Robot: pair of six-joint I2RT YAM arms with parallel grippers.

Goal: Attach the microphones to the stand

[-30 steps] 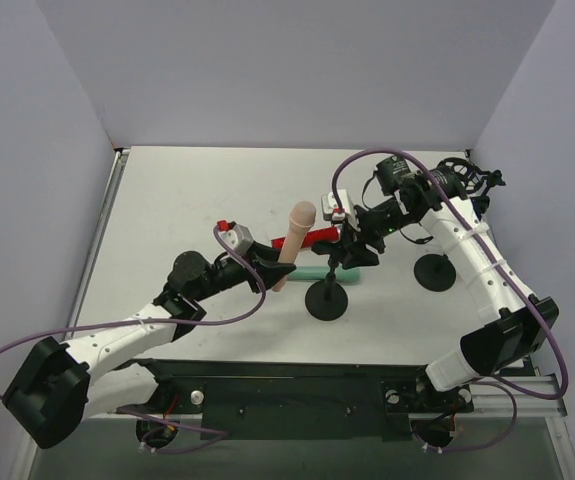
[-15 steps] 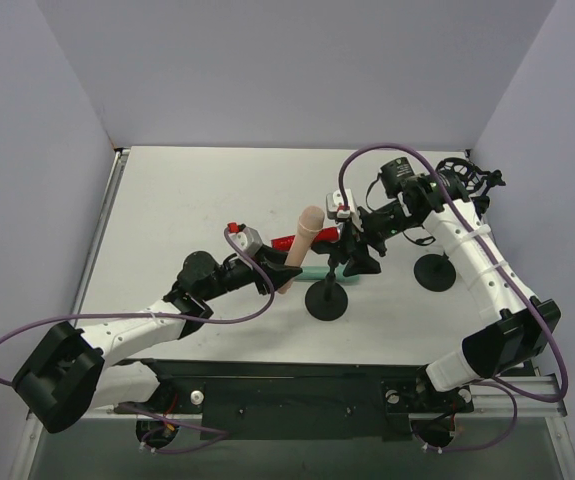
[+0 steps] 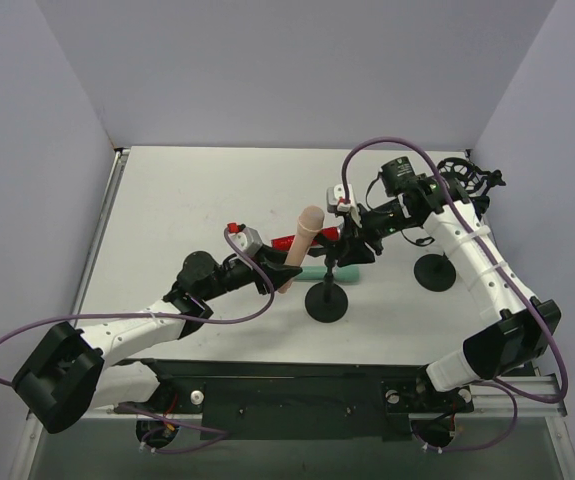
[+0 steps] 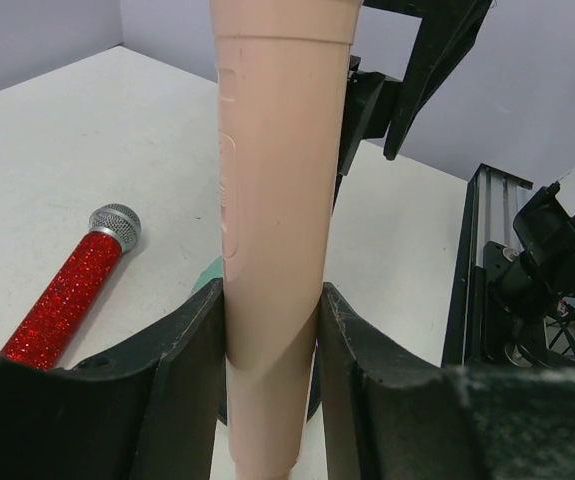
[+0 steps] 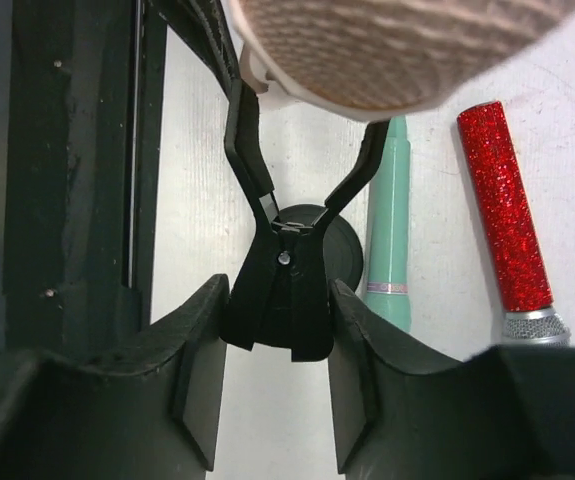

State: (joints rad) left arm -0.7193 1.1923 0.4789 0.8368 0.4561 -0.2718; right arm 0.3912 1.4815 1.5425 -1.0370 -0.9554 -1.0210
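Left fingers [image 4: 177,370] clamp the pink microphone [image 4: 272,220] upright; right fingers [image 5: 207,360] squeeze the stand's clip [image 5: 289,300].

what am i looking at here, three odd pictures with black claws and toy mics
Two robot arms are bolted to a white table. One picture looks down from above; the other two come from small cameras on each wrist, so the black claws are each arm's own tool. The left tool is shut on a pink mic, held upright. The right tool squeezes the black clip atop a small stand, the pink mic's head just above its prongs. A red mic and a green mic lie on the table. A second stand waits to the right.
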